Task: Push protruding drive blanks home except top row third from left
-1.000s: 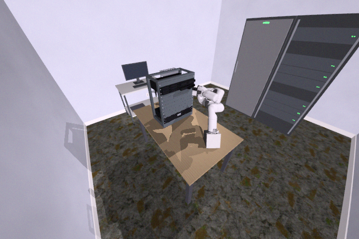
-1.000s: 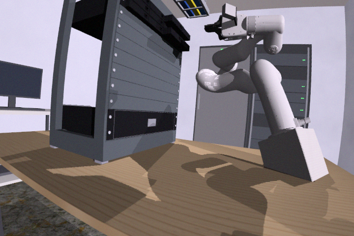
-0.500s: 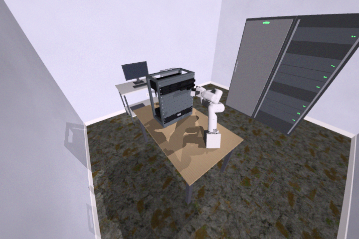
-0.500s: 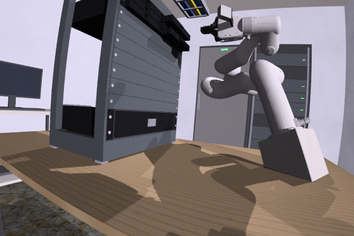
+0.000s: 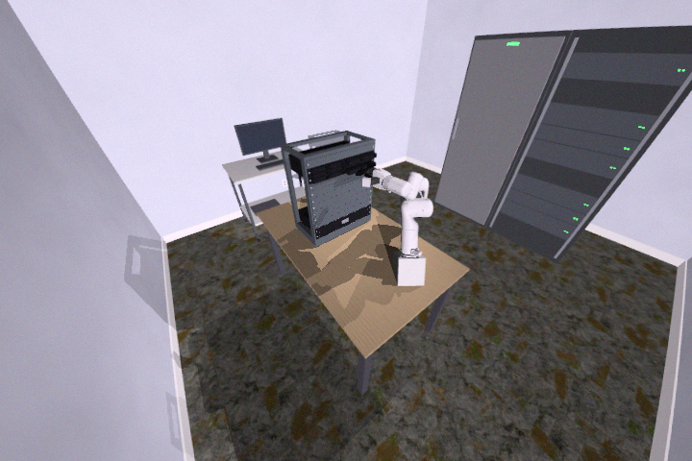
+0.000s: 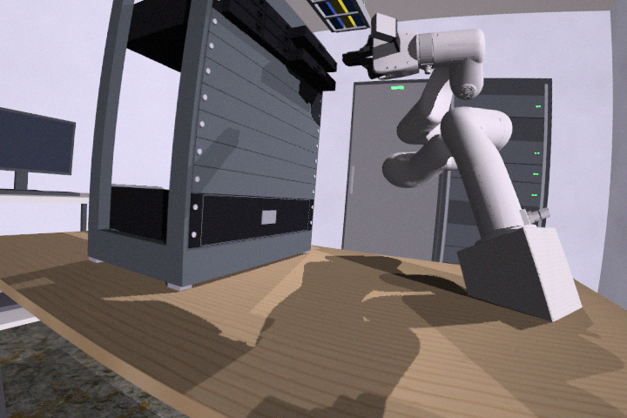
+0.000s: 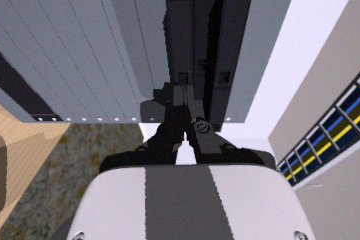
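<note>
Exterior view: the black two-fingered gripper (image 5: 366,175) (image 6: 345,58) (image 7: 184,97), closed and empty, lines up beside protruding black rectangular blanks (image 6: 319,73); next, press straight inward.

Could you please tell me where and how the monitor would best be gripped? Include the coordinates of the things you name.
Probably by the stand's neck (image 5: 265,155) (image 6: 21,179), coming level from the front: it is a narrow upright piece below the monitor (image 5: 259,135) (image 6: 23,138), whose broad screen looks too wide to pinch across.
</note>
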Robot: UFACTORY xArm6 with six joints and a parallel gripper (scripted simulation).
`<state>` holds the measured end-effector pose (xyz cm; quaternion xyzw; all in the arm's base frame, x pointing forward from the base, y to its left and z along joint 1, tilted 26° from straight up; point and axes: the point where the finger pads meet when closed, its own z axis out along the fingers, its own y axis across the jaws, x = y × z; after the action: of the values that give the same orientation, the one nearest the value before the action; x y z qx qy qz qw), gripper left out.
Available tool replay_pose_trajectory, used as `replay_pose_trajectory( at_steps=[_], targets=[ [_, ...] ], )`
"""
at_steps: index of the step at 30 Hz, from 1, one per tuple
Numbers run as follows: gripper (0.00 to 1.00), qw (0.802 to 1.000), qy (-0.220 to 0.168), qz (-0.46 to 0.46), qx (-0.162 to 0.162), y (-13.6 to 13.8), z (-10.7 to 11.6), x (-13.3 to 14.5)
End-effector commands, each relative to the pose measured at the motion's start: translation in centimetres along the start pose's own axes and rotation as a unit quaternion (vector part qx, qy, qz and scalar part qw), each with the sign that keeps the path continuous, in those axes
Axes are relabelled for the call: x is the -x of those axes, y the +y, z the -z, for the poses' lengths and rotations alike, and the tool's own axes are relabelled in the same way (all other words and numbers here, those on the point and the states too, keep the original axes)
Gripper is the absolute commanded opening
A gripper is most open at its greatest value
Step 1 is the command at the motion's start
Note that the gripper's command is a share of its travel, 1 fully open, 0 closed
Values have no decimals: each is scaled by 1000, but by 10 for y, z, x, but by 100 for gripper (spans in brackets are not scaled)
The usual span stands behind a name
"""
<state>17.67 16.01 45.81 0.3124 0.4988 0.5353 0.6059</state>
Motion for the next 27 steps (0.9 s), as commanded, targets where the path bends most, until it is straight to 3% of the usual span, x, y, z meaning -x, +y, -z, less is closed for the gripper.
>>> replay_pose_trajectory(
  at_steps=[1,18,27],
  targets=[
    [0,1000,-3,0,25,-3,-13,-8],
    [0,1000,-3,0,25,-4,-21,-10],
    [0,1000,-3,0,25,-3,-45,-9]
  ],
)
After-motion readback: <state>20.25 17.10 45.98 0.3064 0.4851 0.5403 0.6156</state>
